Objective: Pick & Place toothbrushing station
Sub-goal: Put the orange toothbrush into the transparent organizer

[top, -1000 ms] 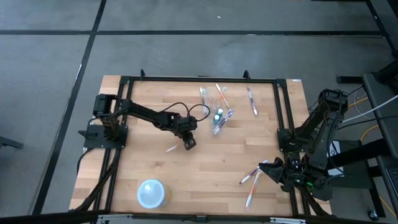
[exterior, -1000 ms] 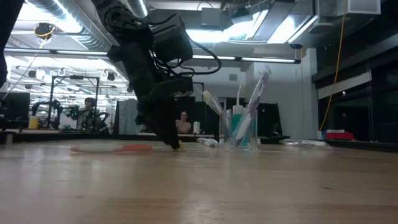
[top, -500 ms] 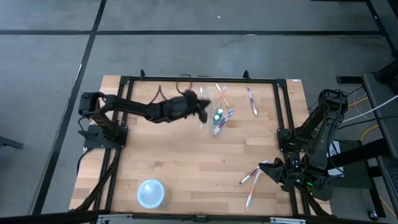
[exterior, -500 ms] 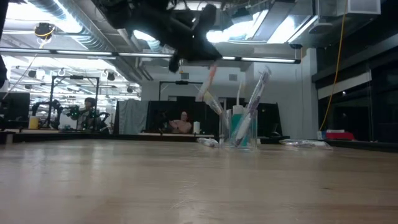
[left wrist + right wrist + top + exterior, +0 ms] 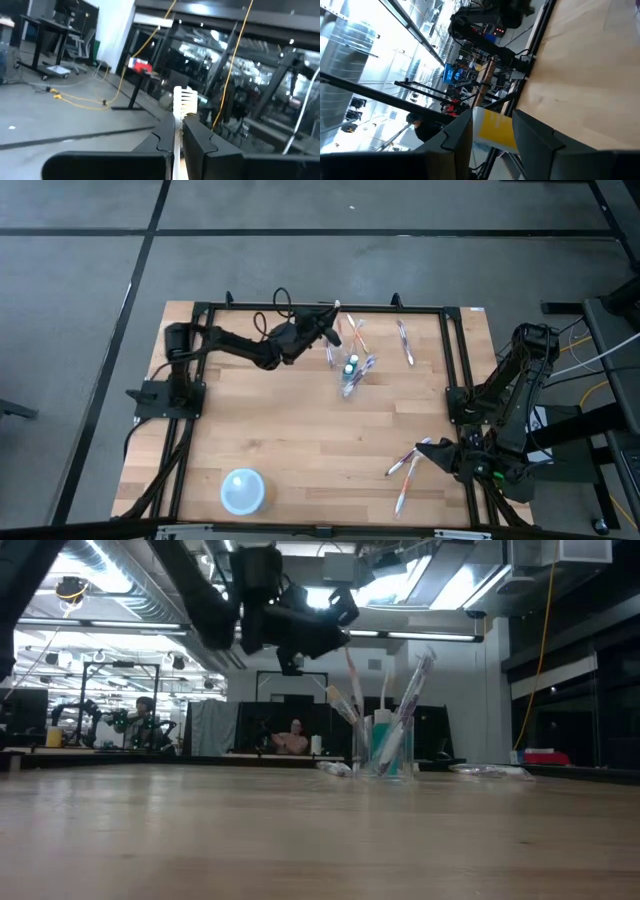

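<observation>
A clear plastic cup (image 5: 350, 376) stands on the table toward the far edge, holding several white toothbrushes and a teal tube (image 5: 384, 746). My left gripper (image 5: 331, 330) is up in the air just left of the cup (image 5: 385, 748), shut on a white toothbrush (image 5: 353, 670). More toothbrushes lie flat on the table near the far edge (image 5: 404, 340) and at the near right (image 5: 408, 462). My right gripper (image 5: 438, 452) waits open at the near right, beside those brushes. My left gripper pinches the toothbrush between its two fingers on the thin stem just behind the bristle head (image 5: 176, 131). The bristle head (image 5: 184, 97) sticks out past the fingertips. The brush is lifted clear of the table and tilted, beside the brushes in the cup.
A pale blue round bowl (image 5: 243, 490) stands near the table's near edge, left of the middle. A black frame (image 5: 320, 308) runs around the table. Bare wood lies between the bowl and the cup. People and desks show in the room beyond the table.
My left gripper has risen from the table's middle and gone toward the far edge and the cup. The toothbrush, which lay flat on the table by its fingers a second ago, is now lifted clear in its hold. The gripper has tipped from pointing down to roughly level.
</observation>
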